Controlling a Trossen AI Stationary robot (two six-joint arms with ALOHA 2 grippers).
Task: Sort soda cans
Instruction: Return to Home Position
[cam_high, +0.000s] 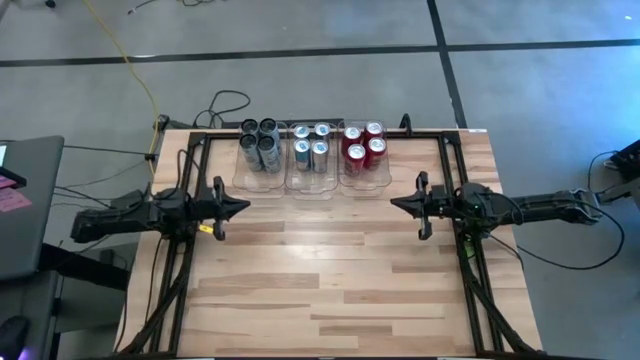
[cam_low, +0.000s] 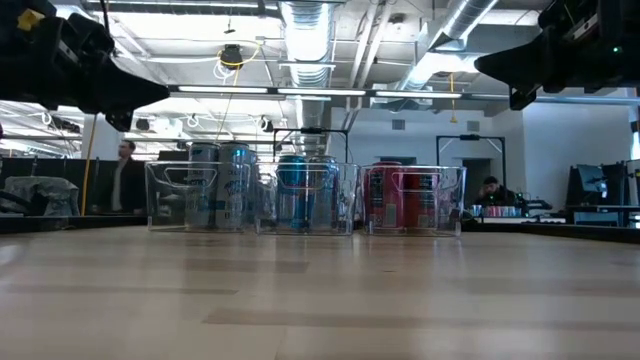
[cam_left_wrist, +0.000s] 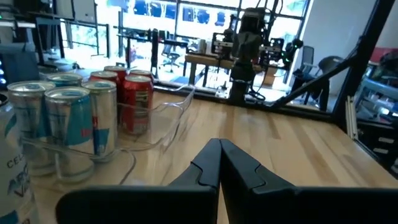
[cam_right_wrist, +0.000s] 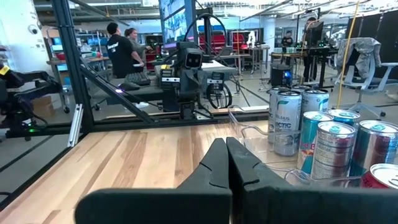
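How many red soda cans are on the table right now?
4 red cans, all standing in the clear bin at the right end of the row, two by two. None seems hidden.

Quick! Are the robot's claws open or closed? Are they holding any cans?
Left gripper: closed, empty, hovering over the table's left side.
Right gripper: closed, empty, hovering over its right side.

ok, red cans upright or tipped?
Upright: four red cans show round silver tops from above and stand vertical in their clear bin.
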